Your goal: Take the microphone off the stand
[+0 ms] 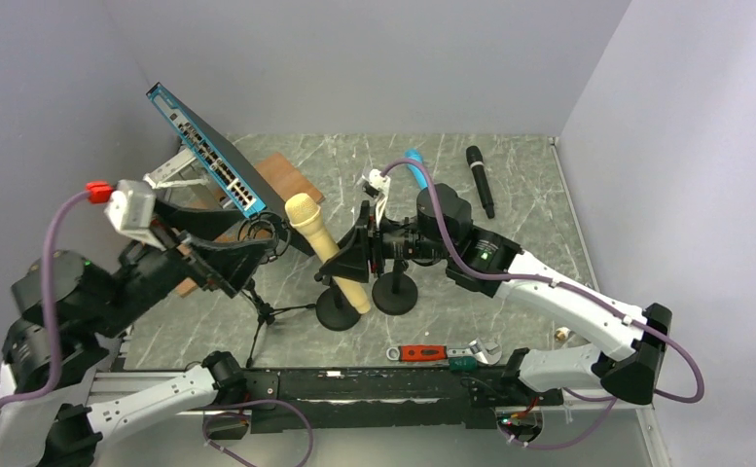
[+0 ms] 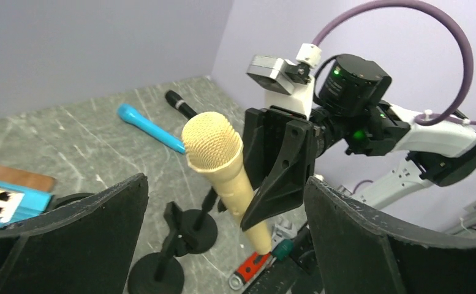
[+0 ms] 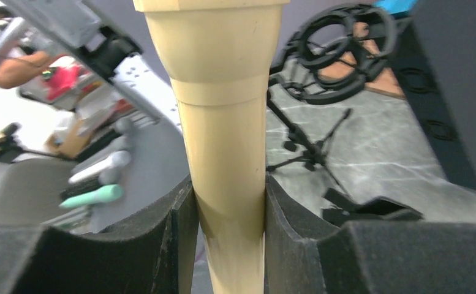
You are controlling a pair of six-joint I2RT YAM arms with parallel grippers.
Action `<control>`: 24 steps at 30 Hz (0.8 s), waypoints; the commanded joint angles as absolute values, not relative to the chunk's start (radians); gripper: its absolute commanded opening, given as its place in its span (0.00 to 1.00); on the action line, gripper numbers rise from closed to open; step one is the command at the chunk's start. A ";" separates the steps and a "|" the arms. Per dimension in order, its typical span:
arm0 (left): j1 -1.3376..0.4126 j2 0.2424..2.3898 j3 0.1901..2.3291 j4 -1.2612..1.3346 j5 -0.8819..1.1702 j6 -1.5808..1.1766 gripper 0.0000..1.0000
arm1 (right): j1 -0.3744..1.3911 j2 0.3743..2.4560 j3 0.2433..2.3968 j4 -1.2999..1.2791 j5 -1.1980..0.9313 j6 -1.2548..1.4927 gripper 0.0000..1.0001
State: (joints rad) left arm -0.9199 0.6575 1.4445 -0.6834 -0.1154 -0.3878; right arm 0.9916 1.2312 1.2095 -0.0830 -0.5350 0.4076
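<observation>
Two right fingers [image 3: 155, 245] around cream microphone [image 3: 226, 153]

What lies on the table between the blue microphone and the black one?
Nothing: only bare table lies between the blue microphone and the black microphone, clearest in the left wrist view.

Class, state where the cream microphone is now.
Top view, near the middle of the table: the cream microphone leans between the right gripper's jaws, its lower end over a round black stand base.

microphone [image 1: 313, 229] [image 1: 415, 161] [image 1: 480, 181] ×3 (cream, blue, black), round-base stand [image 1: 333, 313] [image 1: 394, 295] ×2, wrench [image 1: 432, 352] ×1
</observation>
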 commanded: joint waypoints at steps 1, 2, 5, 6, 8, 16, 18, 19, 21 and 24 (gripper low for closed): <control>-0.923 0.605 1.484 -0.722 -0.250 -0.312 0.99 | 0.988 1.175 1.305 -0.205 -0.308 0.279 0.02; -0.922 0.597 1.487 -0.735 -0.272 -0.305 0.99 | 0.988 1.164 1.318 -0.231 -0.254 0.253 0.02; -0.922 0.573 1.483 -0.763 -0.329 -0.293 0.99 | 0.988 1.131 1.338 -0.295 -0.024 0.190 0.03; -0.923 0.568 1.480 -0.772 -0.342 -0.286 0.99 | 0.988 1.120 1.341 -0.309 0.087 0.177 0.03; -0.922 0.567 1.477 -0.789 -0.364 -0.276 0.99 | 0.988 1.096 1.352 -0.312 0.287 0.151 0.03; -0.922 0.630 1.536 -0.805 -0.326 -0.243 0.99 | 0.962 1.066 1.340 -0.143 0.774 -0.115 0.02; -0.923 0.633 1.531 -0.798 -0.324 -0.243 1.00 | 0.908 1.099 1.346 -0.112 0.846 -0.166 0.02; -0.923 0.633 1.526 -0.795 -0.324 -0.244 0.99 | 0.863 1.118 1.363 -0.130 0.844 -0.162 0.02; -0.923 0.633 1.519 -0.795 -0.327 -0.245 0.99 | 0.759 1.158 1.406 -0.193 0.798 -0.121 0.02; -0.922 0.631 1.510 -0.801 -0.333 -0.249 0.99 | 0.624 1.210 1.406 -0.185 0.752 -0.139 0.02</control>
State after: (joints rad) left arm -0.9199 0.6205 1.5093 -0.8112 -0.3298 -0.2642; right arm 0.7547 1.1610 1.3636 -0.2089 0.7090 -0.0849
